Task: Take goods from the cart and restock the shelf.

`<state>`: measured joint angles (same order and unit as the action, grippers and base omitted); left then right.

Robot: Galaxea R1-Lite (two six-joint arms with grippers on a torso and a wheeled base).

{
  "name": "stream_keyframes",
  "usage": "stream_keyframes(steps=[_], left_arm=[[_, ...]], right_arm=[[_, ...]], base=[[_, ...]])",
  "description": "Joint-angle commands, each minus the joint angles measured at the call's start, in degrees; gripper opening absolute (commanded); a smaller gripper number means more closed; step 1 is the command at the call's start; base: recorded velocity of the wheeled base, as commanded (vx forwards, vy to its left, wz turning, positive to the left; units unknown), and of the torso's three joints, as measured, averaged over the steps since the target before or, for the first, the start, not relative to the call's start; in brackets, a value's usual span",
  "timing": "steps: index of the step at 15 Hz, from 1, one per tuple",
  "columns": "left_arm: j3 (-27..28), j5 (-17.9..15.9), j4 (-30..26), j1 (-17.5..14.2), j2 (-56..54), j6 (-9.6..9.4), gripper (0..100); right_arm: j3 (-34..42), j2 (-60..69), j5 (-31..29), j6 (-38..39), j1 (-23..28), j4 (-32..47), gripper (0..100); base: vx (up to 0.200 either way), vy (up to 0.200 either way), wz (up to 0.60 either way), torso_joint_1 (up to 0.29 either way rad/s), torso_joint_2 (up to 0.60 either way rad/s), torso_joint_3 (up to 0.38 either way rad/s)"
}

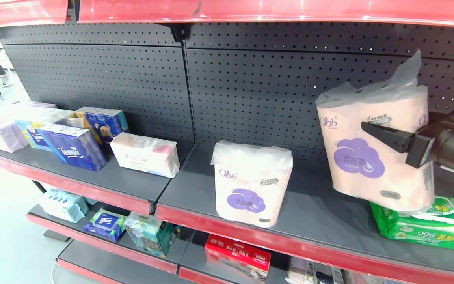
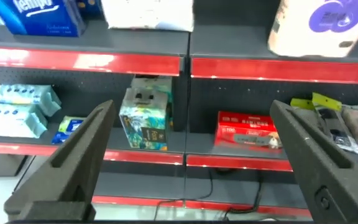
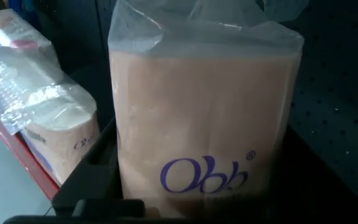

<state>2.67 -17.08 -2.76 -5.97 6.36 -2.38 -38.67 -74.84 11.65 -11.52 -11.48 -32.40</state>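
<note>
Right gripper clamps the peach toilet-roll pack by its sides. It holds the pack upright over the shelf board, with the base above the green wipes pack; contact is unclear. The pack should probably be lowered onto bare board near the matching pack, base flat, before release. Left gripper hangs wide open.

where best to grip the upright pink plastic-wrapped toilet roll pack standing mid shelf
Across its side faces at mid height, coming from the aisle: the toilet roll pack stands upright at the front of the shelf, bare either side. Its loose top film likely gives no firm hold.
</note>
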Motion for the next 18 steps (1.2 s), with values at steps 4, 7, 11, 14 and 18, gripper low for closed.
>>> stream_keyframes(steps=[4,7,11,14,18], left_arm=[[-0.9,11.3,1.6,0.0,-0.7,2.73,100],[-2.2,13.5,4.2,0.0,-0.7,4.93,100],[-2.7,18.7,2.9,0.0,-0.7,2.99,100],[-2.7,16.4,2.8,0.7,-0.6,2.2,100],[-2.7,16.4,2.8,0.6,-0.7,2.38,100]], right_arm=[[-0.4,-7.0,0.7,1.1,0.1,-1.6,0],[-0.9,-8.9,0.7,1.1,0.1,-4.2,0],[-0.8,-8.8,0.7,1.2,0.7,-4.2,0],[-2.4,-10.2,1.0,1.2,0.2,-4.3,0],[-3.3,-12.2,2.1,1.2,0.3,-4.3,0]], base=[[0.0,0.0,0.0,0.0,0.0,0.0],[0.0,0.0,0.0,0.0,0.0,0.0],[0.0,0.0,0.0,0.0,0.0,0.0],[0.0,0.0,0.0,0.0,0.0,0.0],[0.0,0.0,0.0,0.0,0.0,0.0]])
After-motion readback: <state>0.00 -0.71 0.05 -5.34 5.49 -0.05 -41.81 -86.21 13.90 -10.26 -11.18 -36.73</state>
